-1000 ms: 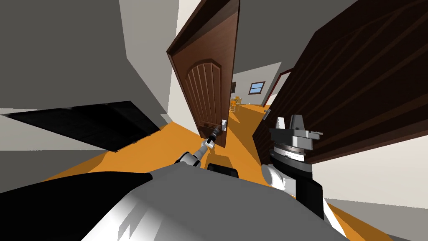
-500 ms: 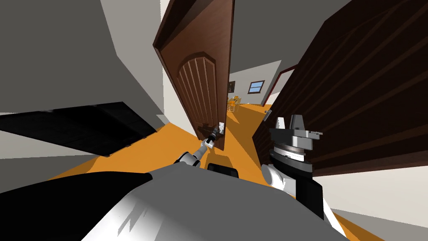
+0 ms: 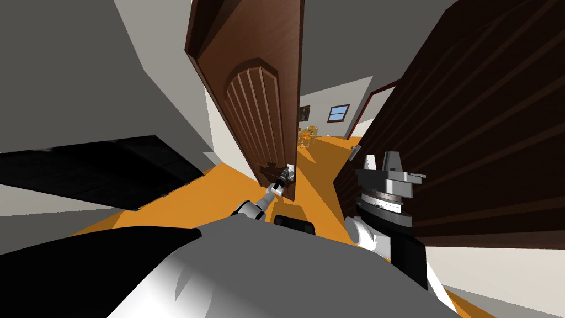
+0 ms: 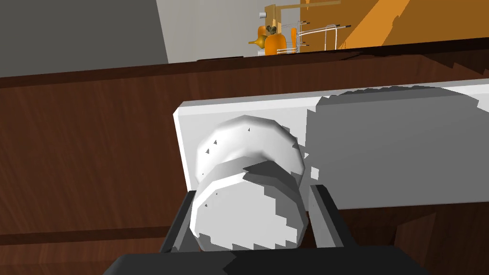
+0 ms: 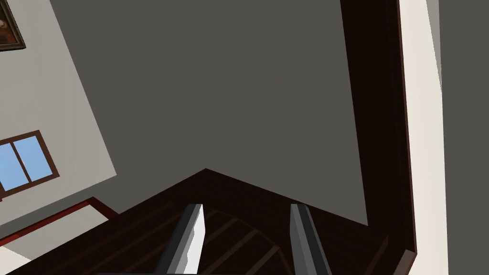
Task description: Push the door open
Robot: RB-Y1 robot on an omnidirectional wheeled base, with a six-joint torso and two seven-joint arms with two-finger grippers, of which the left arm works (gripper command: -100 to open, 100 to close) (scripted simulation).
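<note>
You have two doors in front of you, both dark brown: a left door (image 3: 259, 110) and a right door (image 3: 474, 121). The left door carries one white knob (image 4: 250, 143), set on one white plate (image 4: 382, 153). You have two tools, the left tool (image 4: 253, 191) and the right tool (image 5: 246, 206). Each has two fingers (image 5: 193, 238), so four in all. On the far wall you can count one window (image 3: 337, 113) and one picture (image 3: 304, 113). One black area (image 3: 99, 165) lies on the left. The orange things (image 4: 272, 40) in the far room are too small and crowded for you to count.
</note>
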